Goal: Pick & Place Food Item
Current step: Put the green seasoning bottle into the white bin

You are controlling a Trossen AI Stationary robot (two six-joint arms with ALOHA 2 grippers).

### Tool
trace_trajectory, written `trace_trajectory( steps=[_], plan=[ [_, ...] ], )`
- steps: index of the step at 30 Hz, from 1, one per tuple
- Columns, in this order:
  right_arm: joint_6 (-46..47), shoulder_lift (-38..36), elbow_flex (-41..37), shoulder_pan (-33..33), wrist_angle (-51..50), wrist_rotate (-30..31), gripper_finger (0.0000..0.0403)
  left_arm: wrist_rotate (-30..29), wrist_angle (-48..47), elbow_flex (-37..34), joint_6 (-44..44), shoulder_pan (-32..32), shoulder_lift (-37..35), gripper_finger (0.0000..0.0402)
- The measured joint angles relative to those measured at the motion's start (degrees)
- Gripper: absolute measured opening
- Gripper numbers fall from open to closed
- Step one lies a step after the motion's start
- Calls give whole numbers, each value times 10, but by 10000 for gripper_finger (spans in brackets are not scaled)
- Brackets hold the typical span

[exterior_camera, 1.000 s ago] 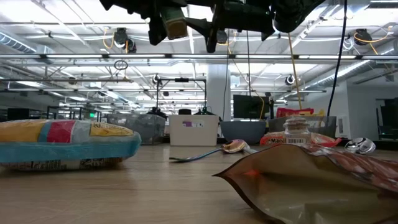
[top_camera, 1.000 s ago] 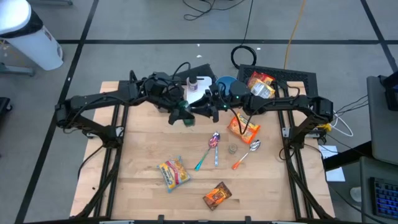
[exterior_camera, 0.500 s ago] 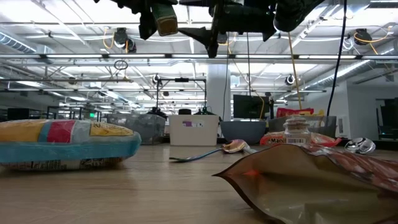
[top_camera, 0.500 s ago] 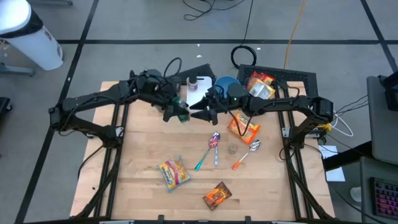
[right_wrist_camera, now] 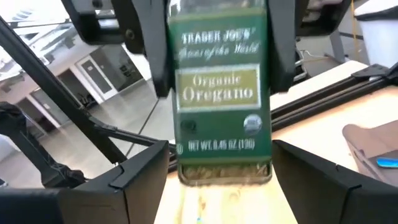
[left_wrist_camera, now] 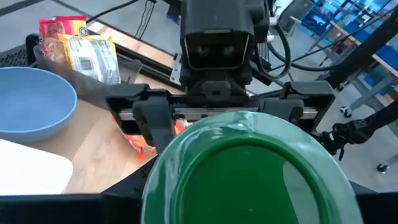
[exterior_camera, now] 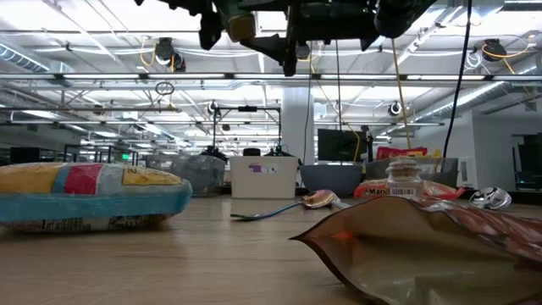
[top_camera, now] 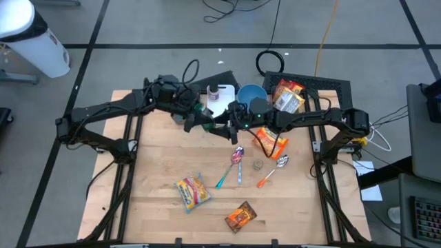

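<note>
Above the far middle of the desk [top_camera: 158, 165], the left pincer [top_camera: 195, 118] is clamped on a green-lidded jar of oregano [right_wrist_camera: 219, 93], holding it in the air with its label turned toward the right arm. The right pincer [top_camera: 222, 125] faces it from the right, its 2 fingers [right_wrist_camera: 134, 186] spread wide to either side of the jar's lower end and not touching it. In the low view the jar [exterior_camera: 240, 25] hangs high over the desktop between the 2 arms. Below, on the wood, lie 3 spoons [top_camera: 236, 160], an orange snack bag [top_camera: 269, 140], a yellow packet [top_camera: 192, 191] and a brown packet [top_camera: 241, 217]; a blue bowl [top_camera: 251, 93] sits at the far edge.
</note>
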Motion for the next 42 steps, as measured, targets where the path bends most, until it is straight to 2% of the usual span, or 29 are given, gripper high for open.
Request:
trace_trajectory(
  steps=[3, 14, 21, 25, 29, 34, 42],
  plan=[
    [-3, 0, 0, 0, 3, 15, 274, 1, 7, 0, -4, 0, 1, 205],
    [-9, 0, 0, 0, 21, 11, 254, -1, 37, 0, -22, -15, 13, 205],
    [-13, 0, 0, 1, 22, 3, 194, -4, 52, 0, -30, -26, 31, 205],
    [-13, 0, 0, 0, 22, -2, 192, -6, 53, 0, -32, -26, 31, 208],
    [-13, 0, 0, 0, 25, -3, 192, -2, 63, 0, -31, -18, 31, 242],
    [-13, 0, 0, -2, 43, -1, 192, 30, 62, 0, -39, -5, 31, 276],
    [-16, 0, 0, -3, 73, 15, 192, 33, 61, 0, -32, 4, 25, 268]
  ],
)
